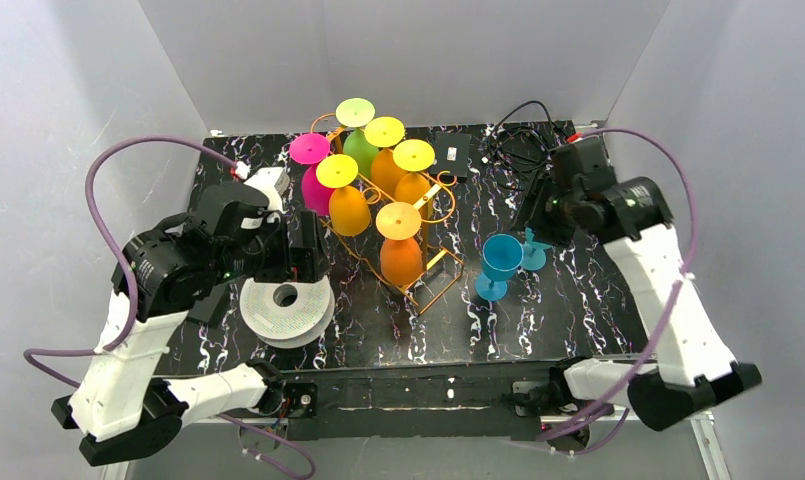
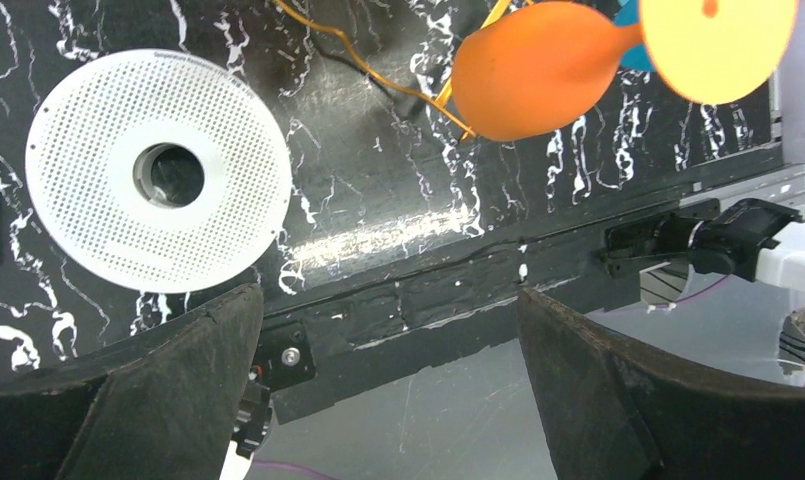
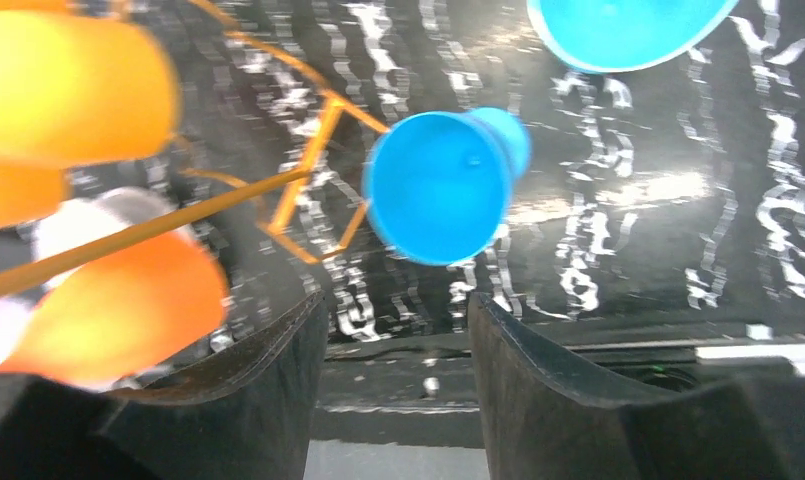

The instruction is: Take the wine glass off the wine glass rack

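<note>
Blurring softens the wine glass rack (image 3: 208, 208); upper blue wine glass (image 3: 628, 30) cropped.

Marbled table (image 1: 588, 300): wine glass rack (image 1: 440, 287), white spool (image 1: 308, 312), blue glass (image 1: 500, 258).

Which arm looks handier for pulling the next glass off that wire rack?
Probably the left arm: its jaws stand open right beside the wine glass rack, near the hanging orange glass. The right arm is over by the blue glasses on the table.
</note>
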`<state>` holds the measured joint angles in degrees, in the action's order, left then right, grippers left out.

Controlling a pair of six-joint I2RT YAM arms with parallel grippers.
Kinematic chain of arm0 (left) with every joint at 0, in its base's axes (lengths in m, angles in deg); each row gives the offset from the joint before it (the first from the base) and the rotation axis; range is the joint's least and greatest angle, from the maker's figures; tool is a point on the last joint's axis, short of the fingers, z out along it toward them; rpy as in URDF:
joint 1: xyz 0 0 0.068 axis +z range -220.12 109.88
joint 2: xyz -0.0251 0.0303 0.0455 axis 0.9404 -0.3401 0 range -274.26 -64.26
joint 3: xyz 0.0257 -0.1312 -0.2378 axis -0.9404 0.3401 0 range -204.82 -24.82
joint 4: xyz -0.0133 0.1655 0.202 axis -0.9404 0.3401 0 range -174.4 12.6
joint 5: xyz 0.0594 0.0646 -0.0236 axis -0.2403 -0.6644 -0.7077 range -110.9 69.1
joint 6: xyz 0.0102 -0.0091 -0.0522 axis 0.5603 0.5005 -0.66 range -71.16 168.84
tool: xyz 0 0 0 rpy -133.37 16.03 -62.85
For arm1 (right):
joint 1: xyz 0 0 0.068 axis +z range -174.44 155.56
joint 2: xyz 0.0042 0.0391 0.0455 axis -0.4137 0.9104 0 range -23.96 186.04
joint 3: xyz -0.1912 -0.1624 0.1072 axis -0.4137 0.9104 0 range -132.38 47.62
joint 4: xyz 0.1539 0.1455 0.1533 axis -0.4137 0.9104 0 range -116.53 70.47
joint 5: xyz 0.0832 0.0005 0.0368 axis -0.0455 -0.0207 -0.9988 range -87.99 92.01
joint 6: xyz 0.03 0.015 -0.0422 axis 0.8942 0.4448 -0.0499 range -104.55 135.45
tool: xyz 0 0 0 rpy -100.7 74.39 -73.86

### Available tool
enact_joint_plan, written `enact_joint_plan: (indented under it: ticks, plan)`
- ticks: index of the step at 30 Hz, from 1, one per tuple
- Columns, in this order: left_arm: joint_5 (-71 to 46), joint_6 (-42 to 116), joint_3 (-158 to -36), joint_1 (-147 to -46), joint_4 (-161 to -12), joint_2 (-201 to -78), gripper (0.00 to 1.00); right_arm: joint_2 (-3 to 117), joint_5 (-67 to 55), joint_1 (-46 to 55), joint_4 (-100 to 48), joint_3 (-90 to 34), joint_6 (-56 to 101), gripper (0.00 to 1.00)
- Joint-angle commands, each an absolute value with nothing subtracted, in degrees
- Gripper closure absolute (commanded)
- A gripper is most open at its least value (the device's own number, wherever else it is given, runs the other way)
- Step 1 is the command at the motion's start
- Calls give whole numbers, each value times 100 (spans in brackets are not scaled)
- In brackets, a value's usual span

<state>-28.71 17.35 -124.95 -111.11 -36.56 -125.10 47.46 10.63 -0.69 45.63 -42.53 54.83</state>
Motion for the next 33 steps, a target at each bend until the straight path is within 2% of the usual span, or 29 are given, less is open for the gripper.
enact_joint_plan:
  ticks: [1,8,14,19,24,28,33]
  plan:
    - [-2656,1717,-12709,-11103,-3739,-12699,2,4134,-190,-88,4387,-4660,5751,38]
    - [-2357,1464,-12585,-11103,-4482,-12780,2,3276,-1905,-88,2263,-3542,6982,36]
    - [-2097,1378,-12548,-11105,-4995,-12933,2,2803,-2190,-75,868,-2744,7954,36]
    - [-2090,1429,-12627,-11089,-5161,-13065,2,2517,-1437,254,192,-2379,8566,38]
    - [-2090,1593,-12913,-10992,-5091,-13195,2,2576,-758,1042,-692,-2032,8912,40]
    - [-2090,1767,-13235,-10792,-4925,-13318,2,2885,-331,1682,-851,-2075,8958,44]
    - [-1680,1808,-13560,-10279,-4845,-13425,2,3016,-35,1974,-1111,-1911,9058,48]
